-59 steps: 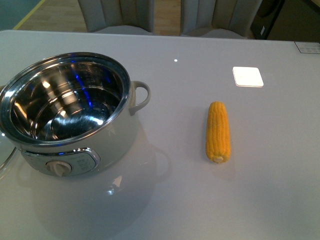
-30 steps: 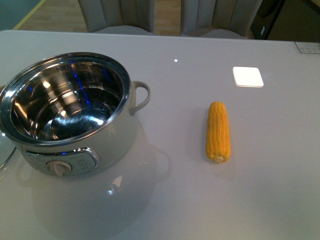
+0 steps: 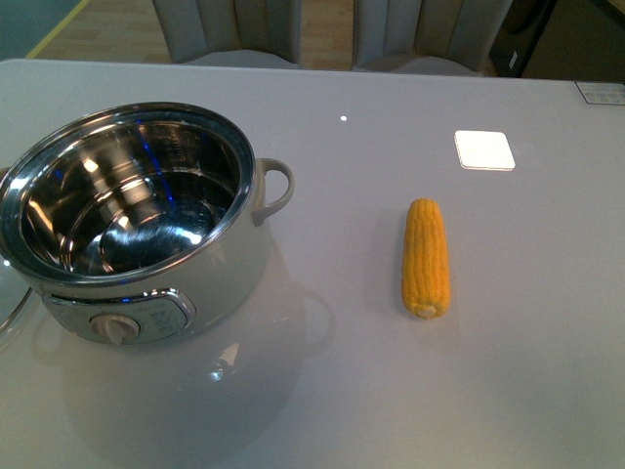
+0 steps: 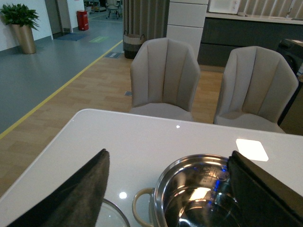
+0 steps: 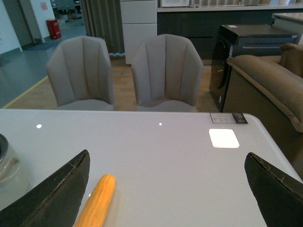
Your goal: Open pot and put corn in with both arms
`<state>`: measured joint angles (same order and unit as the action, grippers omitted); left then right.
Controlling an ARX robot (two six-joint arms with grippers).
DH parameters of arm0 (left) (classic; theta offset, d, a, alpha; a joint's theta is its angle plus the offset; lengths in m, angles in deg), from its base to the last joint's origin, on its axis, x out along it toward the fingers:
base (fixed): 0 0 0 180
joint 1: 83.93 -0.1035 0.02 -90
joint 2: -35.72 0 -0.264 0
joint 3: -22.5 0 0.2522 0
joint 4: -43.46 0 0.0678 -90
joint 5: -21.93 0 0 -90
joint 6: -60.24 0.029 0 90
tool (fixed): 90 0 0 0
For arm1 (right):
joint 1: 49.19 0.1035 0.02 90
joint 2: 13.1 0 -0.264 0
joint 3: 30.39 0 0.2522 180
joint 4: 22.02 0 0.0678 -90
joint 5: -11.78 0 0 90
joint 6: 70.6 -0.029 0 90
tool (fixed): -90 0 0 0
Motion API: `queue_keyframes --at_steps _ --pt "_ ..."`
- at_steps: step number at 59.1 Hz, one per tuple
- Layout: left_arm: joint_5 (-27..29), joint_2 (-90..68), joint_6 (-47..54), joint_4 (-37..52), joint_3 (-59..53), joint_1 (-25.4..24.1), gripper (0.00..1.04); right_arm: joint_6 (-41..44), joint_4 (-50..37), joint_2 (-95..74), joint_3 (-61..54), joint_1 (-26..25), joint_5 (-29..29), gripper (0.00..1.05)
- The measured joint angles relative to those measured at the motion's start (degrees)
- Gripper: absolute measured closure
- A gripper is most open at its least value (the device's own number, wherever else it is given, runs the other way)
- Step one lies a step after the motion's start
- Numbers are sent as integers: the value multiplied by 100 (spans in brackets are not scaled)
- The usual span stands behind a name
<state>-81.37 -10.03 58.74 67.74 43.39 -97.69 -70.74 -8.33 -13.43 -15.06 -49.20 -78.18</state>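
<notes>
White table (image 3: 342, 391) with the electric pot (image 3: 137, 210) at 9 o'clock, already open and its steel bowl empty, its glass lid (image 3: 8, 298) at the pot's 8 o'clock, the corn cob (image 3: 427, 257) lying untouched well apart at its 3 o'clock, and the left gripper (image 4: 168, 156) partly open and closing, the right gripper (image 5: 166, 156) spread wide, both holding nothing.

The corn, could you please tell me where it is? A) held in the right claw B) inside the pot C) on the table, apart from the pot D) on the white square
C: the corn lies on the table, clear of the open pot.
</notes>
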Motion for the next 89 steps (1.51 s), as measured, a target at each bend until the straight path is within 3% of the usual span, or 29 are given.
queue_keyframes --at_steps 19,23,25,30,75,80,89 --pt "625 1196 76 -782 -396 640 102 0 0 0 0 0 0 9" --pt "841 1438 96 -798 -546 848 101 0 0 0 0 0 -2 9" --pt "1248 1532 94 -813 -651 1128 101 0 0 0 0 0 0 9" --pt "1281 1786 103 -1062 -654 1342 101 0 0 0 0 0 -2 9" --pt "1331 3552 105 -2780 -656 1362 101 0 0 0 0 0 0 9" --pt "1331 4203 105 -3624 -651 1362 101 0 0 0 0 0 2 9" --pt "1333 4535 105 -3790 -651 1362 101 0 0 0 0 0 0 9"
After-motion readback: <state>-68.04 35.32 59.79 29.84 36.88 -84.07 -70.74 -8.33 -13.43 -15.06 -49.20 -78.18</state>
